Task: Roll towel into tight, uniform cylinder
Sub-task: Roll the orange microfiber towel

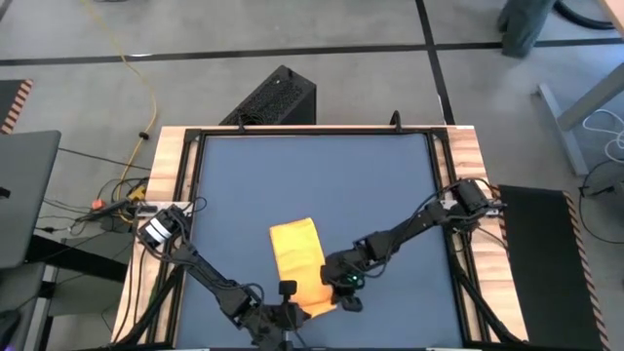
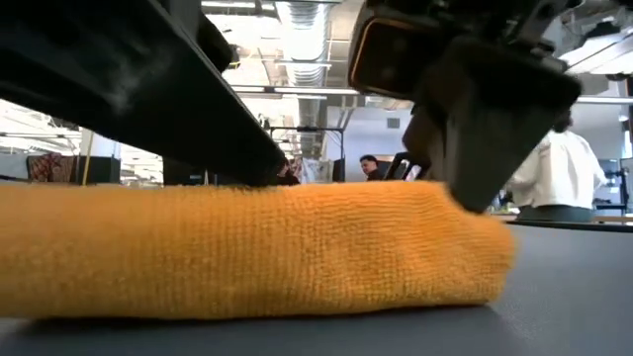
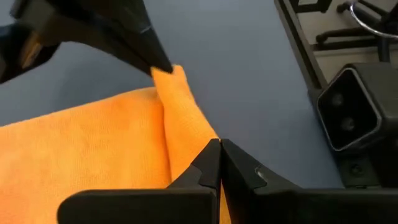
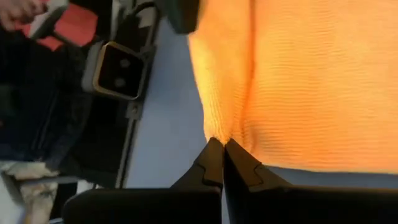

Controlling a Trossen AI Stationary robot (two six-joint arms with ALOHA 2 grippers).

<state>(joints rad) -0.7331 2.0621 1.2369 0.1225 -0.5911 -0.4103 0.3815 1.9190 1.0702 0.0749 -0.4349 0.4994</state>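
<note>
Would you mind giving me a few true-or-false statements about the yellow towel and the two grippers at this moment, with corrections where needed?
1. The towel lies on the dark mat as a folded strip. True.
2. The right gripper is wide open above the towel. False: it is shut, pinching the towel's edge.
3. The left gripper is shut at the towel's near end. True.
4. The towel hangs over the wooden frame of the table. False: it lies wholly on the mat.
5. Both grippers work at the towel's far end. False: both are at its near end, by the table's front edge.
</note>
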